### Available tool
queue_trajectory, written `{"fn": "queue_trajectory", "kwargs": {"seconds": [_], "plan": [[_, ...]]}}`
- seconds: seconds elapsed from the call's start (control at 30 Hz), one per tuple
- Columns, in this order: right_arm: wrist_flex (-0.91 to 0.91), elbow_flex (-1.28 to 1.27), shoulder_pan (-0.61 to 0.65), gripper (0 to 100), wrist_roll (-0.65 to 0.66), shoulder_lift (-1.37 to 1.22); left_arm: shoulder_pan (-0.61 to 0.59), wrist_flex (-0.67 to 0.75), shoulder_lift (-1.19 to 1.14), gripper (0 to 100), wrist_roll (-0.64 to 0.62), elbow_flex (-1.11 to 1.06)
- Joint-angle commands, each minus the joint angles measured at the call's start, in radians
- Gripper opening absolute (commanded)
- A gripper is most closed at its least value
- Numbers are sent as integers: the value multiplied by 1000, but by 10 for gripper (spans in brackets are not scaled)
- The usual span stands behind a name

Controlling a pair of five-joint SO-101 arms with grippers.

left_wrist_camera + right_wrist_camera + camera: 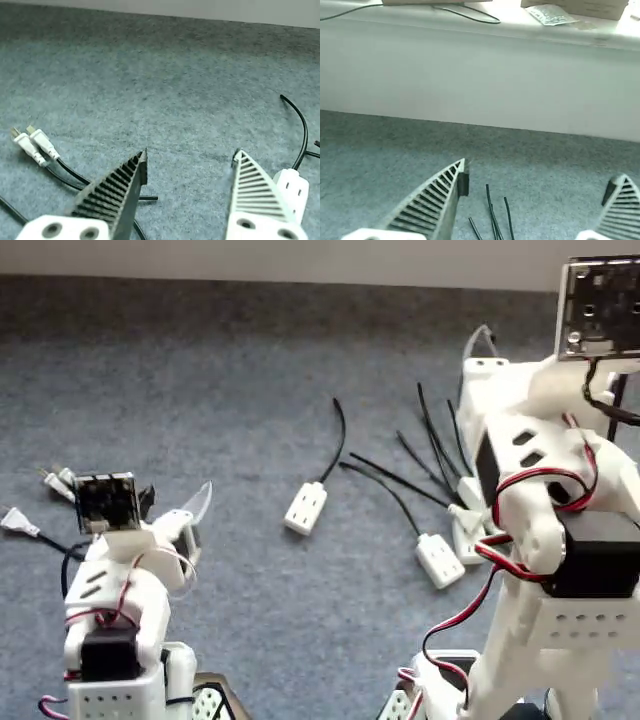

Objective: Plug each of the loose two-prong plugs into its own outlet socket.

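Observation:
Two white two-prong plugs on black cords lie side by side on the grey carpet, off to one side of my left gripper, which is open and holds nothing. From above, these plugs sit at the far left, with another plug nearer the front. A white outlet socket lies mid-carpet, and its corner shows beside the left gripper's finger as socket. A second socket lies near the right arm. My right gripper is open, raised above the carpet and facing the wall.
Several black cords fan out between the sockets and the right arm, which hides part of a further socket. Cord ends show below the right gripper. A pale wall borders the carpet's far edge.

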State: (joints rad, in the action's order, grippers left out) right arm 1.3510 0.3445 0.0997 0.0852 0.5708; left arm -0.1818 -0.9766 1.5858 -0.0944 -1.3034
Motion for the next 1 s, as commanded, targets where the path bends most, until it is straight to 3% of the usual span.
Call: {"fn": "queue_trajectory", "kwargs": {"seconds": [0.0,0.2,0.43,0.97], "plan": [[5,10,30,401,3,2,-35,68,-225,271,-58,125],[5,10,30,401,5,2,-105,54,-685,271,-146,441],[5,10,30,401,5,2,-199,-147,-1138,270,-209,806],[7,1,122,401,6,-2,-450,-193,-1753,267,-221,1276]]}}
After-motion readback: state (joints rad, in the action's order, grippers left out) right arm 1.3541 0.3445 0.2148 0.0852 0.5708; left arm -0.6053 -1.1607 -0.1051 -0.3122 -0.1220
